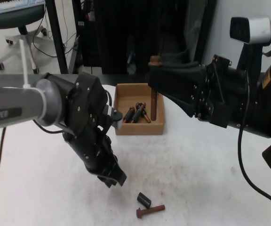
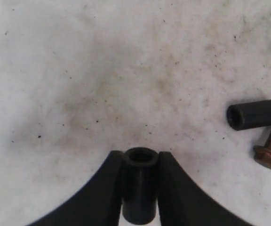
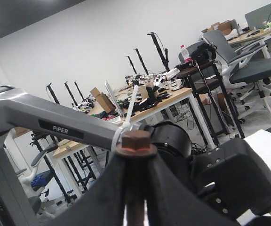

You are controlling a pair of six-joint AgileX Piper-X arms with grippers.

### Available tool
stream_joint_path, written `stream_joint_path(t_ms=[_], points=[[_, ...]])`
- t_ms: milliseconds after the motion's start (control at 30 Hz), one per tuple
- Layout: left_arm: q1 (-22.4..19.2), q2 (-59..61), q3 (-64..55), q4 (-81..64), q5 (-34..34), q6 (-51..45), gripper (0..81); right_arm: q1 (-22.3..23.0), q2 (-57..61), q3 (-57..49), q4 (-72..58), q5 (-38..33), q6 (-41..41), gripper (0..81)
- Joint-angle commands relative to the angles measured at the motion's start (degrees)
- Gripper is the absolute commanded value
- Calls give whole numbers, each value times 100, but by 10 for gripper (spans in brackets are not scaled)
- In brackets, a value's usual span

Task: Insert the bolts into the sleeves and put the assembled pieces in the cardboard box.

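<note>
Left wrist view, lower centre: left gripper (image 2: 140,162) clamped mid-barrel on black sleeve (image 2: 140,195), judged rigid, light, slick; right wrist view, centre: right gripper (image 3: 135,162) clenched on stiff bolt (image 3: 136,141) below its head; cardboard box (image 1: 140,128), high view, centre.

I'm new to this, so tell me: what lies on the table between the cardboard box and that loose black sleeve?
Nothing: in the high view the white table is bare between the cardboard box and the loose sleeve.

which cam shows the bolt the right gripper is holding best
High view: the bolt shows head and shank, upright in the right gripper over the cardboard box. Right wrist view gives its head between the fingers.
</note>
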Motion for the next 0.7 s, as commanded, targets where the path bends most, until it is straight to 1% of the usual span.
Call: stream_joint_path(t_ms=[0, 100, 200, 233, 267, 300, 667], points=[[11, 64, -44, -68, -134, 144, 47, -9, -91, -5, -65, 6, -5, 8], [11, 166, -44, -55, -147, 298, 174, -9, -91, -5, -65, 6, -5, 8], [11, 187, -44, -13, -536, 295, 331, -9, -91, -5, -65, -55, 62, 8], [11, 187, -44, -1, -653, 295, 369, -9, -91, -5, -65, -96, 125, 8], [11, 187, -44, 9, -742, 295, 389, -9, -91, -5, -65, -108, 156, 8], [11, 187, -44, 24, -773, 295, 399, -9, -91, -5, -65, -119, 158, 8], [11, 187, -44, 77, -771, 295, 399, -9, -91, 8, -65, -119, 167, 8]])
